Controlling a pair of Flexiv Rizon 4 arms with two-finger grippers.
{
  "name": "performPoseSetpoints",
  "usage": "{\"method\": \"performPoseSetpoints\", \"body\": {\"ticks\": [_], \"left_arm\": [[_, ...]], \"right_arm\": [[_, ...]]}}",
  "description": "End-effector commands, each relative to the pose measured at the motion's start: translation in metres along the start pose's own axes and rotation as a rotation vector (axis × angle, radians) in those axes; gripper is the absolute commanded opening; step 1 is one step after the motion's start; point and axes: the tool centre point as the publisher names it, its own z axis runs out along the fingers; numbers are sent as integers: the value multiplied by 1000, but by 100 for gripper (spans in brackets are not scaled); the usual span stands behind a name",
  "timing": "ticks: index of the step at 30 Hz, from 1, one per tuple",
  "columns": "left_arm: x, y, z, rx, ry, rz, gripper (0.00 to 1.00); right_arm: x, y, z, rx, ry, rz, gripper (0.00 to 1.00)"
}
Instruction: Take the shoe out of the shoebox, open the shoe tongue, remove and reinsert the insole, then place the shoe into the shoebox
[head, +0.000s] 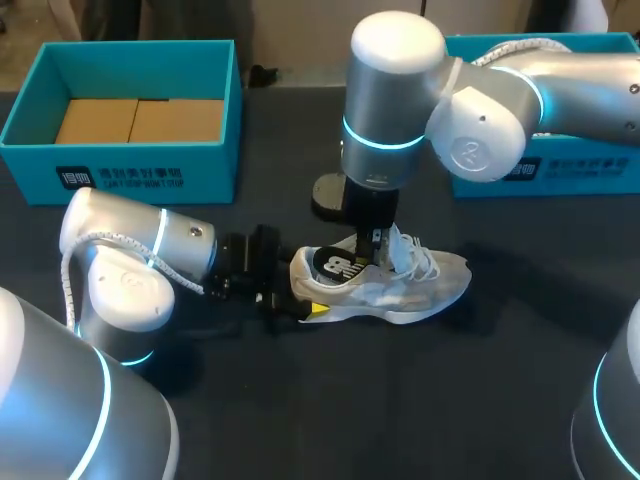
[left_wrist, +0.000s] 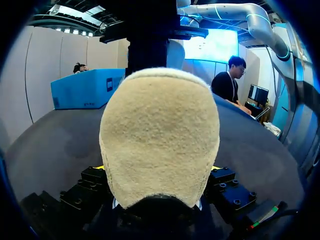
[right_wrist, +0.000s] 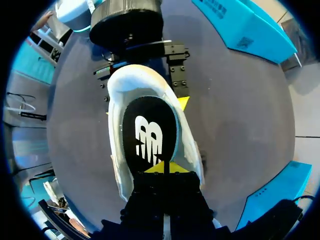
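- On the dark bench (head: 400, 410), about midway between the two arms, a white and grey sneaker (head: 410, 285) lies outside both boxes, with its heel toward the left arm and its toe toward the right side.
- At the heel, the left pincer (left_wrist: 158, 168) grips the sneaker. Its black fingers (left_wrist: 227, 187) sit on either side of the beige suede heel, and a yellow tip shows against each flank.
- Above the shoe's opening, the right arm comes straight down, and the right pincer (right_wrist: 163, 167) has its yellow tips drawn together with only a thin line between them.
- Those tips sit at the forward end of the black insole (right_wrist: 150, 132), which carries a white logo and lies inside the sneaker. I cannot tell whether they pinch it.
- White laces (head: 415, 255) hang loose just beyond the right pincer.
- Far left on the bench stands an open teal shoebox (head: 130, 170) with brown card inside.
- A second teal shoebox (head: 590, 170) stands at the far right, partly behind the right arm.
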Motion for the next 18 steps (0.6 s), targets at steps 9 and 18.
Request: {"method": "performPoseSetpoints", "body": {"ticks": [9, 18], "left_arm": [[1, 2, 2, -3, 1, -1, 0], [1, 2, 2, -3, 1, -1, 0]], "right_arm": [[-8, -2, -19, -51, -70, 33, 0], [-4, 26, -21, -113, -75, -6, 0]]}}
